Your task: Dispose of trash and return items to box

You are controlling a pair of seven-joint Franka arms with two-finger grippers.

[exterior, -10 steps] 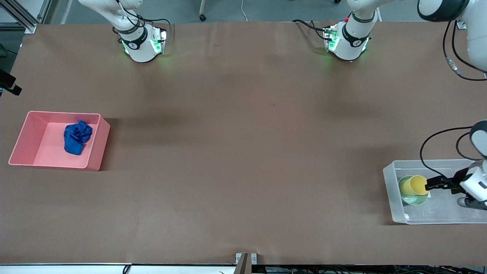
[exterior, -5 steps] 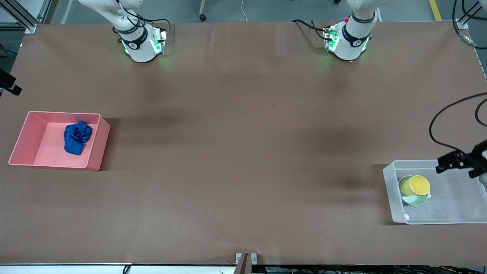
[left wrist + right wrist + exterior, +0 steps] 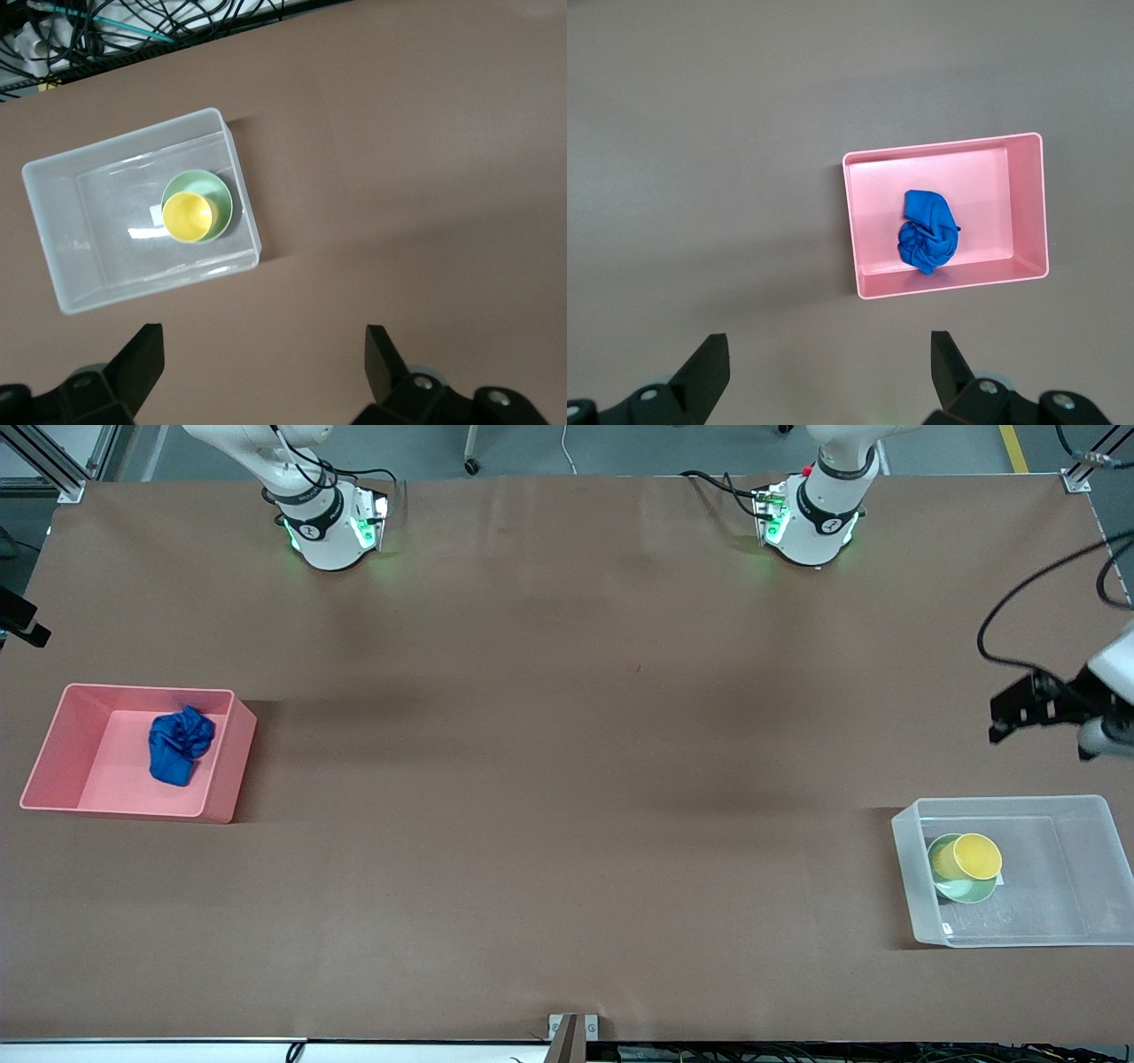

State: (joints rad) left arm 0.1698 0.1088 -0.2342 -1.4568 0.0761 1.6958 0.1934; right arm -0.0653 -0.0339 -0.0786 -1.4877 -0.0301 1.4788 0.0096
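Note:
The blue wad of trash (image 3: 180,744) lies in the pink bin (image 3: 53,735); the right wrist view shows it there too (image 3: 928,232). The yellow cup (image 3: 973,856) sits in the mint-green bowl (image 3: 957,887) inside the clear box (image 3: 1081,868). The left wrist view shows the cup (image 3: 188,217), bowl (image 3: 220,190) and box (image 3: 62,221). My left gripper (image 3: 997,722) is open and empty, up in the air over bare table beside the box (image 3: 264,350). My right gripper (image 3: 828,354) is open and empty, high over bare table beside the pink bin (image 3: 1023,204); only part of it shows at the left edge of the front view.
The pink bin stands at the right arm's end of the brown table, the clear box at the left arm's end. Both arm bases (image 3: 328,522) (image 3: 811,518) stand along the table's edge farthest from the front camera. Cables (image 3: 133,27) hang past the table edge.
My left gripper has left the yellow cup in the box, risen out of the box and moved off it, over bare table. The cup and bowl stay put.

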